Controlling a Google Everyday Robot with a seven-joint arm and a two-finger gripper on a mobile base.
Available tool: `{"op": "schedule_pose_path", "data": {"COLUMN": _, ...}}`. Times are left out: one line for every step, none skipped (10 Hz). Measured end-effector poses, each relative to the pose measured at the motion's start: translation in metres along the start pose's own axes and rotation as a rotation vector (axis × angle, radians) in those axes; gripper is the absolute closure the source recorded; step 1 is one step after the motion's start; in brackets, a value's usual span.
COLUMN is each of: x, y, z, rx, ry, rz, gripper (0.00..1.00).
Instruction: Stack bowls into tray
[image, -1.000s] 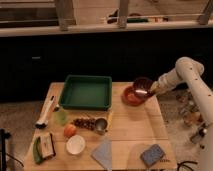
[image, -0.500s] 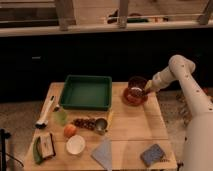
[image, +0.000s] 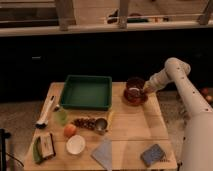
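My gripper (image: 144, 90) at the bowls

I am letting go of the glossy dark maroon bowl (image: 134, 88) above the shallow orange bowl (image: 135, 98), right of the large green plastic tray (image: 87, 92).

tray (image: 86, 92) green | bowls (image: 135, 92) maroon, orange (stacked) | gripper (image: 145, 90) white, beside bowls

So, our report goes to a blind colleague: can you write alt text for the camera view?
A white robot arm reaches from the right, its tool at the rim of a dark maroon bowl sitting in an orange bowl, right of an empty green tray on a wooden table. Nearer the camera are a metal cup, white dish, and grey-blue cloth.
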Motion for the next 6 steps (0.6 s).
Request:
{"op": "schedule_pose_path", "data": {"x": -0.0007, "y": 0.0009, "z": 0.0002, "rx": -0.003, "ry": 0.002, "rz": 0.005, "gripper": 0.2}}
{"op": "schedule_pose_path", "data": {"x": -0.0015, "y": 0.0008, "z": 0.0009, "rx": -0.008, "ry": 0.003, "rz": 0.01, "gripper": 0.2}}
{"op": "schedule_pose_path", "data": {"x": -0.0019, "y": 0.0002, "z": 0.0017, "rx": -0.012, "ry": 0.003, "rz": 0.012, "gripper": 0.2}}
{"op": "schedule_pose_path", "data": {"x": -0.0023, "y": 0.0001, "z": 0.0024, "rx": -0.016, "ry": 0.003, "rz": 0.014, "gripper": 0.2}}
{"op": "schedule_pose_path", "data": {"x": -0.0039, "y": 0.0039, "z": 0.0031, "rx": -0.036, "ry": 0.005, "rz": 0.022, "gripper": 0.2}}
{"op": "schedule_pose_path", "data": {"x": -0.0045, "y": 0.0045, "z": 0.0039, "rx": -0.048, "ry": 0.005, "rz": 0.02, "gripper": 0.2}}
